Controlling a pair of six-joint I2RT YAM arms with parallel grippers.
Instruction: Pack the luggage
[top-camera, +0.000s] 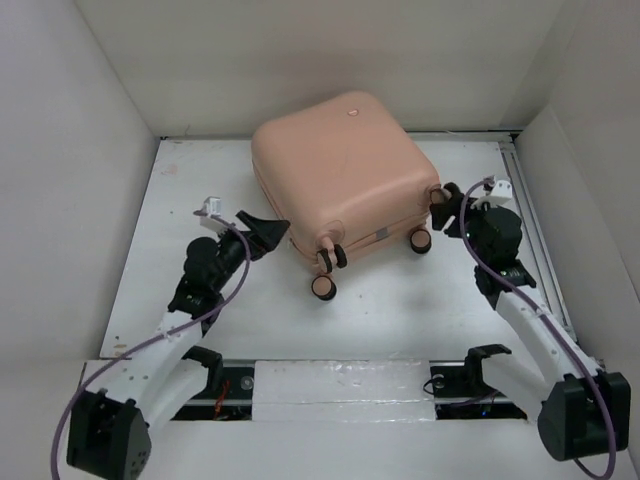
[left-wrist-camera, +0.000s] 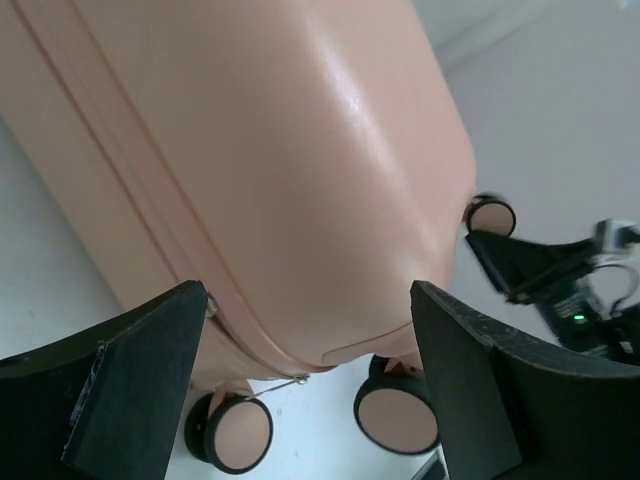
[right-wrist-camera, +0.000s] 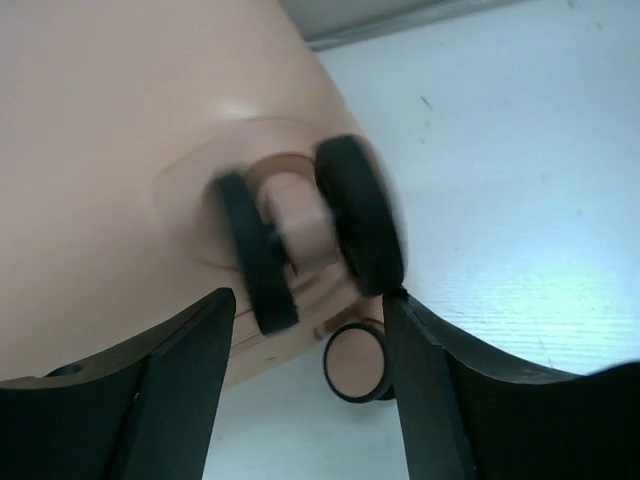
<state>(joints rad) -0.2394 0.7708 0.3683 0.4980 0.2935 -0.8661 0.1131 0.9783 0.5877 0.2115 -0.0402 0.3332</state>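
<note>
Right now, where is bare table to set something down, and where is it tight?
Free: the near strip of table between the luggage and the arm bases, and the far-left corner. Crowded: both sides of the luggage, where the left gripper and right gripper sit.

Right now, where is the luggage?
In the top view the luggage lies closed on the table, toward the back, wheels facing the arms; the left gripper is at its near-left corner, the right gripper at its near-right corner.

White arms (top-camera: 530, 328), black joints (top-camera: 205, 270), purple cables (top-camera: 245, 262)
</note>
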